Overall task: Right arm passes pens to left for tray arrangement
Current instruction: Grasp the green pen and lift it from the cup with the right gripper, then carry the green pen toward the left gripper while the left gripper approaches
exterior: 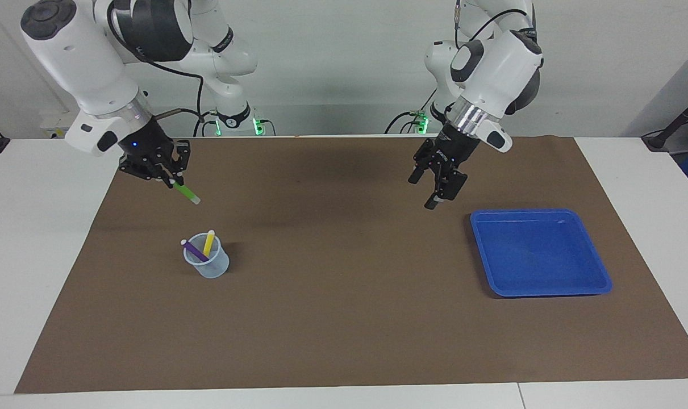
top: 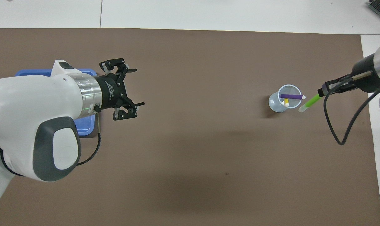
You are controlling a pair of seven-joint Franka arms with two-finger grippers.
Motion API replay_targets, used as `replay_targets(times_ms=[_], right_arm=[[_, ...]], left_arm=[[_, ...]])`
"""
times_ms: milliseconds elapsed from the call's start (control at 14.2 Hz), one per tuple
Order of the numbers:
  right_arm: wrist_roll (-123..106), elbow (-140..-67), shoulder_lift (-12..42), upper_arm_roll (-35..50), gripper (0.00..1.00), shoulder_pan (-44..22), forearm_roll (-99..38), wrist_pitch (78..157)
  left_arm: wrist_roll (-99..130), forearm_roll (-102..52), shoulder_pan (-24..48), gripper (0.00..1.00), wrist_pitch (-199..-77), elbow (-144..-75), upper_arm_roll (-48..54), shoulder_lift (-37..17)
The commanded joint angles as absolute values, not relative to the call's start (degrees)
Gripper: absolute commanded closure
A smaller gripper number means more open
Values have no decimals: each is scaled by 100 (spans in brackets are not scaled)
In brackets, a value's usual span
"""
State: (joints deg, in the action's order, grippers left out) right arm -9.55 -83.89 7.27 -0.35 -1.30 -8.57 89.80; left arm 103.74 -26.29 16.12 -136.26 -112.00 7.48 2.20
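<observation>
While the right gripper (exterior: 170, 180) hung in the air over the brown mat (exterior: 344, 318) at the right arm's end of the table, its fingers were pinched together on the upper end of the green pen (exterior: 186, 193), which slanted down from them with its pale tip lowest. That pen was clear of the translucent cup (exterior: 208, 264), which stood on the mat with the purple pen (exterior: 194, 249) and the yellow pen (exterior: 208, 242) leaning inside it, their pale ends above the rim. In the overhead view the green pen (top: 309, 103) lay just beside the cup (top: 279, 103), and most of the right arm was cut off at the edge, only the wrist, cable and gripper (top: 322, 92) showing. The lower parts of the purple pen (top: 291, 96) and the yellow pen (top: 286, 101) were blurred by the cup's wall.

The left gripper (exterior: 437, 192) waited in the air with its fingers spread apart and nothing between them, over the mat near the blue tray (exterior: 540, 251), toward the corner of it nearest the robots. The tray sat on the mat at the left arm's end of the table with nothing in it. From overhead the left arm's bulk hid most of the tray (top: 26, 72), leaving only a strip of rim and one corner, while the left gripper (top: 124, 90) showed whole past the tray's edge.
</observation>
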Motion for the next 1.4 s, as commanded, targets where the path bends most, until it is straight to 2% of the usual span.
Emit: replay_targets(times_ms=[0,140,562,772,983,1334], right_arm=[[223,-8340,817,44,93,-167,-1361,8973],[1103,-8489,809,210,93,-176,-2010,9200],[3485,-9061,809,308,93,-843,-2847,10133],[4041,-9254,730,308,93,-1001,-3146,10248],[4280,-9518,677,308,93,-1151,-3146,10704],[4631,-9545,686,316,93,-1265,-3173,10801]], left_arm=[[10809,-2725,1810,0,-13869,-11373,677,308],[10881,-2725,1959,0,-13869,-11373,677,308],[11863,-2839,2381,0,-13904,-11338,677,299],[12505,-2839,2855,0,-14570,-11373,668,246],[12796,-2839,3356,0,-15194,-11364,659,-52],[12806,-2839,3709,0,-15310,-11364,659,-210]])
